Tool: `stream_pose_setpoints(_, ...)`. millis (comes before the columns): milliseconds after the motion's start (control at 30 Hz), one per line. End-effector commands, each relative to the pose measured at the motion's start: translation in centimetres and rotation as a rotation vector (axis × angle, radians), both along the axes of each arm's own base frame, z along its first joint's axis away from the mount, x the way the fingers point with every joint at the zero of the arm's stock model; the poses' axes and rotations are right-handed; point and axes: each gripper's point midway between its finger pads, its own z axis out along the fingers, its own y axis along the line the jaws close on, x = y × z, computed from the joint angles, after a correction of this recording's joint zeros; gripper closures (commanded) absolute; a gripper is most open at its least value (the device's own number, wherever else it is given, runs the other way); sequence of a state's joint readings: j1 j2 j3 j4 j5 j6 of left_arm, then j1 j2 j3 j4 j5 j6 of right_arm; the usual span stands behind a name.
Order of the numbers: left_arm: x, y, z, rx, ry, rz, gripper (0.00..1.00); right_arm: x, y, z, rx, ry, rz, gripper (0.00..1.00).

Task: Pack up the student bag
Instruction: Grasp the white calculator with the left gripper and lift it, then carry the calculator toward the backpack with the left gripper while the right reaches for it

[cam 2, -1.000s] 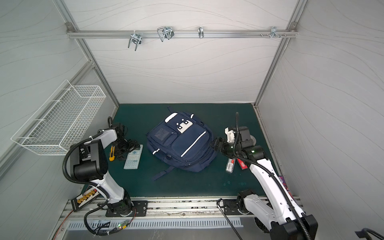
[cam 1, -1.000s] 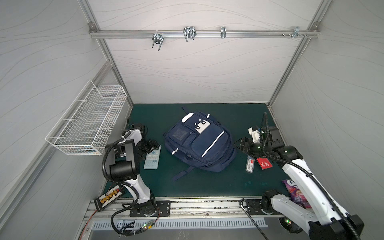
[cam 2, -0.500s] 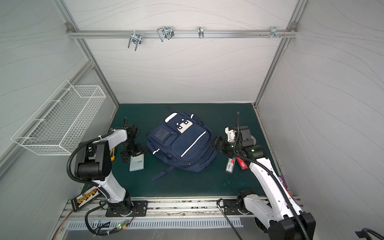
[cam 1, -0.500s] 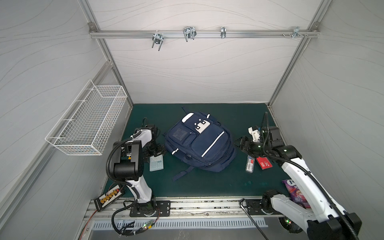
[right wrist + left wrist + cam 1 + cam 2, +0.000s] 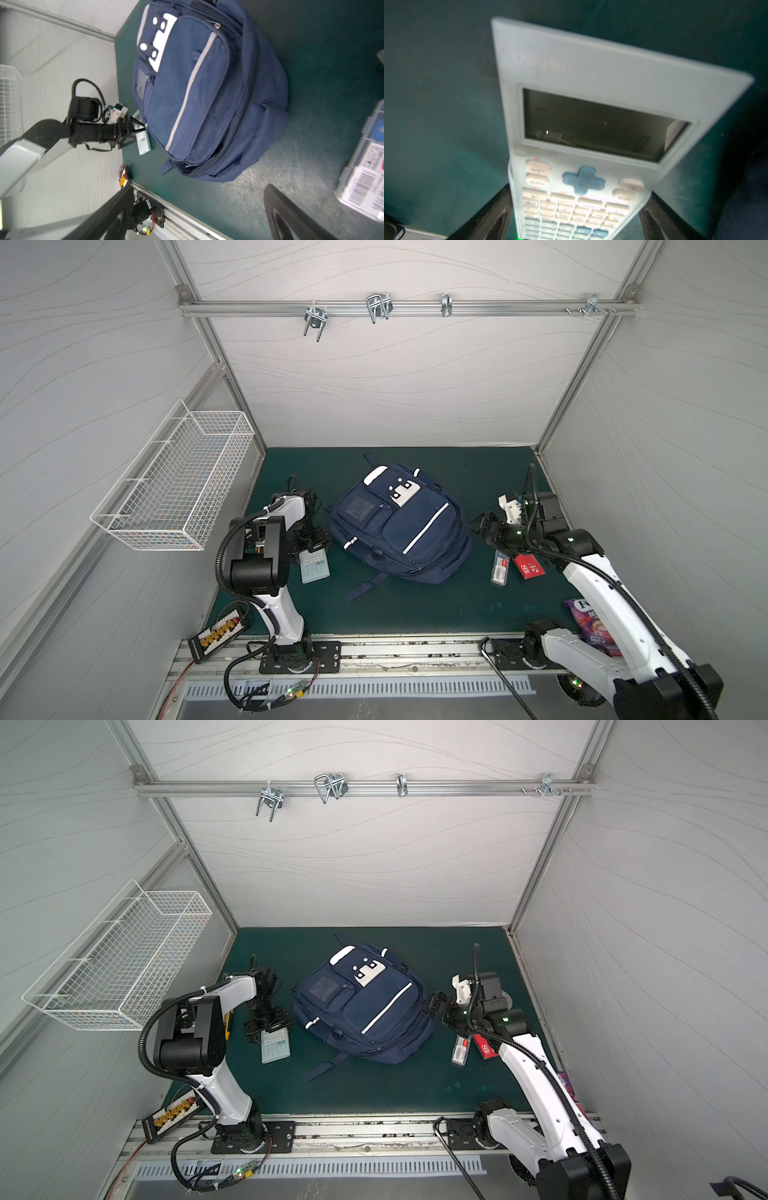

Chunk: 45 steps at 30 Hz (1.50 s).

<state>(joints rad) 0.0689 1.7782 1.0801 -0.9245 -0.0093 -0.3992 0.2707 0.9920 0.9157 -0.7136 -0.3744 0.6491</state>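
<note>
Large navy blue fabric student bag [image 5: 401,531] with white stripes lies flat, pockets up, mid-table, directly ahead of the right gripper [image 5: 482,526] and just beside the left gripper [image 5: 311,542]. Right jaws stand wide with nothing between them. Left jaws are spread astride a pale blue-grey plastic calculator [image 5: 315,568], with the fingers along its long edges; cannot tell whether they are pressing yet. Judgement: the bag is soft and bulky, so it will slump and bunch rather than lift as one piece. Better holds are a zip pull, a pocket lip or the top handle, with the second jaws pinning the fabric. Whether the zips are shut is not clear. Room: bare green table [image 5: 415,614] lies beyond the bag's lower end, where a loose strap trails. A clear plastic case [image 5: 500,572] and a red card pack [image 5: 528,566] lie just beside the right jaws. The side walls are near both arms.
</note>
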Motion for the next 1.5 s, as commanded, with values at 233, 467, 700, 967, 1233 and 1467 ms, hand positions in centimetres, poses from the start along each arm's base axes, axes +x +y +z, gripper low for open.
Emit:
stream_pose_setpoints(233, -1.9, 0.3, 0.1, 0.034, 0.028, 0.031, 0.36, -0.1, -2.3, -1.6, -0.06, 0.068, -0.151, 0.01)
stream_pose_setpoints(467, 1.8, -0.9, 7.3, -0.038, -0.191, 0.059, 0.53, 0.1, 2.2, 1.0, 0.095, -0.037, 0.062, 0.02)
stream_pose_setpoints(700, 5.0, -4.6, 16.5, -0.171, -0.428, 0.045, 0.54, -0.7, 9.2, 5.8, 0.109, -0.155, 0.345, 0.2)
stream_pose_setpoints(967, 6.1, -13.2, 22.9, -0.483, -0.557, -0.013, 0.56, -3.2, 16.4, 10.9, 0.086, -0.293, 0.583, 0.49)
stream_pose_setpoints(1233, 3.9, -19.8, 23.9, -0.642, -0.509, -0.117, 0.57, -3.8, 19.0, 9.2, 0.064, -0.229, 0.622, 0.49)
stream_pose_setpoints(1467, 2.4, -22.4, 23.2, -0.683, -0.483, -0.151, 0.57, -3.3, 20.4, 8.5, 0.095, -0.176, 0.603, 0.47)
